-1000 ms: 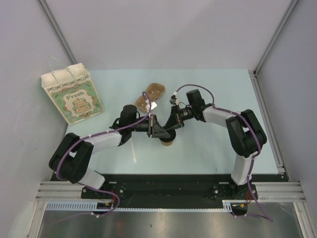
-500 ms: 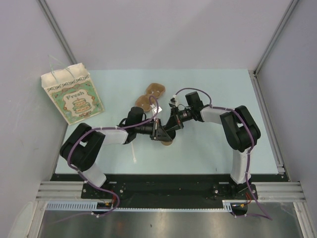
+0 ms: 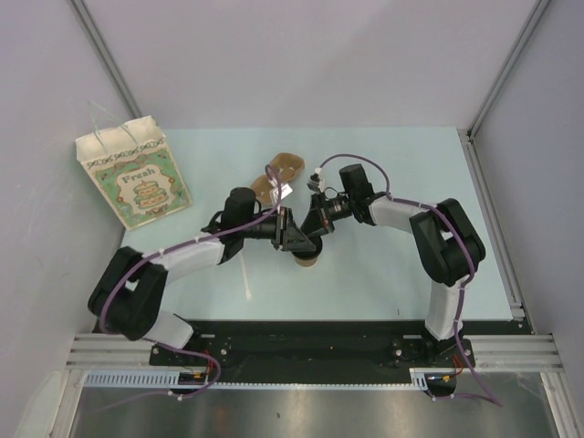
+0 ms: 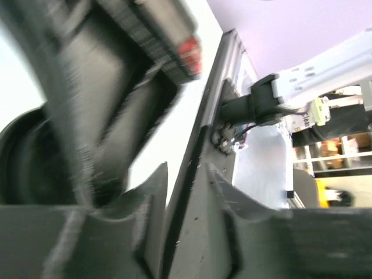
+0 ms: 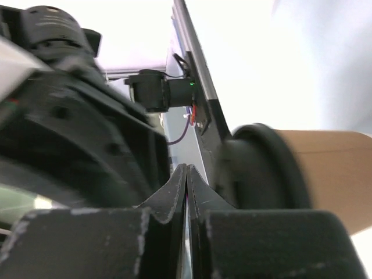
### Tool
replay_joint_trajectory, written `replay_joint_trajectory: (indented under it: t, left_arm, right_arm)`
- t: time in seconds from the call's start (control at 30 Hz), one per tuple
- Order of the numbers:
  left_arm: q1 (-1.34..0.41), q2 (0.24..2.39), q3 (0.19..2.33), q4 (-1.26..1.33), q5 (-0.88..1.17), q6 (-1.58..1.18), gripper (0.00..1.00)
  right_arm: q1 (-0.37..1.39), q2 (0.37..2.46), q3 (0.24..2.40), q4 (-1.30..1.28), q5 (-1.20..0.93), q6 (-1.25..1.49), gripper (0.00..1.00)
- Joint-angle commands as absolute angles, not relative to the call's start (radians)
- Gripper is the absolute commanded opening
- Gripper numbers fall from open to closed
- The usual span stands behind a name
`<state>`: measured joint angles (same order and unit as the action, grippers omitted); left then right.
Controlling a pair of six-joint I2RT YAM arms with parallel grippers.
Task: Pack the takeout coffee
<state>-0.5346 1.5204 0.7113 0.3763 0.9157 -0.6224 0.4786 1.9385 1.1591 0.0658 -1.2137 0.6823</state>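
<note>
Text worth reading: only "Fresh" on the paper bag (image 3: 134, 180) at the far left of the tabletop (image 3: 392, 164). Meanwhile the takeout coffee (image 3: 309, 260) sits mid-tabletop, right under where both arms meet. The right wrist view shows its black lid (image 5: 264, 168) just beside the right hand (image 5: 186, 174), which is pinched together on nothing. The left hand (image 4: 186, 174) has its fingers a bit apart, nothing between them. The brown cup carrier (image 3: 278, 173) sits behind and the white stir stick (image 3: 247, 285) lies nearer the arms.
</note>
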Motion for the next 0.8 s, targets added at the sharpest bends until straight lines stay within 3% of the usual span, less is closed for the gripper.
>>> replay_joint_trajectory:
  t: [0.0, 0.13, 0.2, 0.23, 0.3, 0.33, 0.5, 0.63, 0.77]
  left_arm:
    - [-0.538, 1.326, 0.801, 0.305, 0.931, -0.532, 0.42]
    - [-0.532, 1.221, 0.86, 0.114, 0.901, -0.422, 0.57]
    - [-0.526, 1.171, 0.897, -0.024, 0.856, -0.344, 0.71]
    - [-0.514, 1.155, 0.919, -0.097, 0.812, -0.322, 0.84]
    - [-0.505, 1.128, 0.946, -0.176, 0.757, -0.252, 0.97]
    - [-0.505, 1.124, 0.987, -0.272, 0.679, -0.217, 1.0]
    - [-0.517, 1.172, 1.101, -0.477, 0.468, -0.003, 1.0]
    - [-0.56, 1.218, 1.144, -0.529, 0.368, 0.138, 1.0]
    - [-0.609, 1.311, 1.186, -0.578, 0.333, 0.23, 0.99]
  right_arm:
    - [0.473, 1.818, 1.196, 0.155, -1.221, 0.696, 0.07]
    - [0.453, 1.764, 1.235, 0.149, -1.229, 0.693, 0.21]
    - [0.436, 1.73, 1.258, 0.098, -1.218, 0.64, 0.29]
    - [0.413, 1.717, 1.267, 0.021, -1.21, 0.609, 0.39]
    - [0.388, 1.683, 1.296, -0.09, -1.177, 0.475, 0.47]
    - [0.364, 1.671, 1.302, -0.206, -1.16, 0.425, 0.59]
    - [0.315, 1.565, 1.319, -0.5, -0.936, 0.126, 0.87]
    - [0.318, 1.51, 1.318, -0.652, -0.673, -0.036, 0.9]
    - [0.298, 1.482, 1.316, -0.709, -0.601, -0.074, 0.9]
